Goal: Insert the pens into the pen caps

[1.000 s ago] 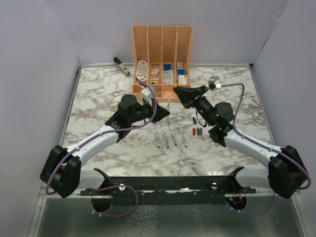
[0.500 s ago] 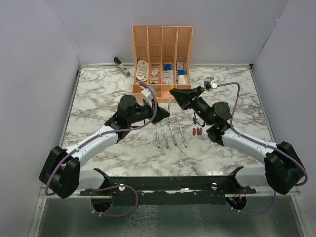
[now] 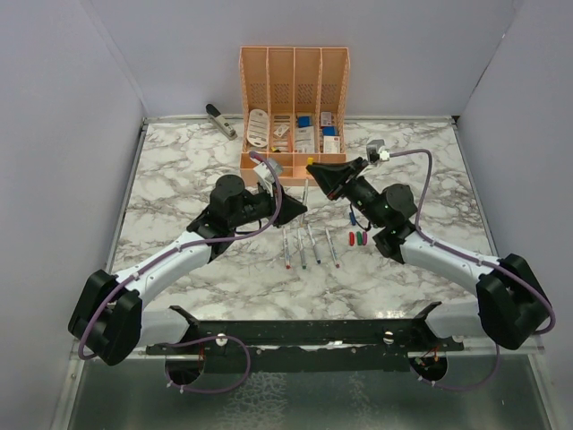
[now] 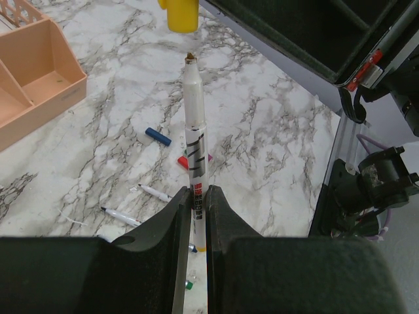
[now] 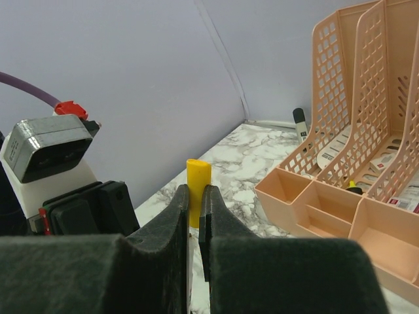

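Left gripper (image 4: 195, 198) clamped low on pen (image 4: 194, 124), so tip stays free for capping. Right gripper (image 5: 194, 195) pinches yellow cap (image 5: 198, 175) just beyond tip, nearly in line, not yet touching. Spare pens (image 3: 309, 244) and caps (image 3: 358, 238) lie on table (image 3: 179, 179).

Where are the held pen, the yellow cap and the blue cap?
held pen (image 4: 194, 118), left wrist view, middle of the barrel.
yellow cap (image 5: 198, 180), right wrist view, middle of its body.
blue cap (image 4: 158, 136), left wrist view, middle of its side.

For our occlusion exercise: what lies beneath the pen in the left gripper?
A blue cap, a red cap and two pens; the left gripper hides the rest.
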You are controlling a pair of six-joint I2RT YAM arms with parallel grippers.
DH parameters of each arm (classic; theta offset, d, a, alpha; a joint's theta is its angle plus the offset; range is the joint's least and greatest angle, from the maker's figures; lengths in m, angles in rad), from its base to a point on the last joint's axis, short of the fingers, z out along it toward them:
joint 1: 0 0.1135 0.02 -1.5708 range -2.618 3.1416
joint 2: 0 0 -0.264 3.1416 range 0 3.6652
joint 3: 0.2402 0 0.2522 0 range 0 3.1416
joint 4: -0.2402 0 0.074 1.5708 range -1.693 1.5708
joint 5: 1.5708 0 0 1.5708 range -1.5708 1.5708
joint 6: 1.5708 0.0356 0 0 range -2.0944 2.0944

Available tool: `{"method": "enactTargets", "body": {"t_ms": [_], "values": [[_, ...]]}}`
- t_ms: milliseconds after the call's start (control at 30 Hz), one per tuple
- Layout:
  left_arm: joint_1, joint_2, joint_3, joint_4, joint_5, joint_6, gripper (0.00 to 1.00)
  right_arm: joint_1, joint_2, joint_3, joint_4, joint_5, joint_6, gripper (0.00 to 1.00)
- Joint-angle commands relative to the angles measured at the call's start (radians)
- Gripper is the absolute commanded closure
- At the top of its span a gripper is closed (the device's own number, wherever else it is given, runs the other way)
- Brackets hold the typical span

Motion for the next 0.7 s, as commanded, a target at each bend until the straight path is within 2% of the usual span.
{"method": "enactTargets", "body": {"t_ms": [0, 667], "values": [[-0.002, -0.017, -0.001, 0.031, 0.002, 0.013, 1.0, -0.001, 0.016, -0.004, 0.006, -0.036, 0.005, 0.99], [-0.001, -0.022, -0.008, 0.023, -0.04, 0.022, 1.0, -0.001, 0.013, 0.005, 0.005, -0.027, -0.006, 0.99]]}}
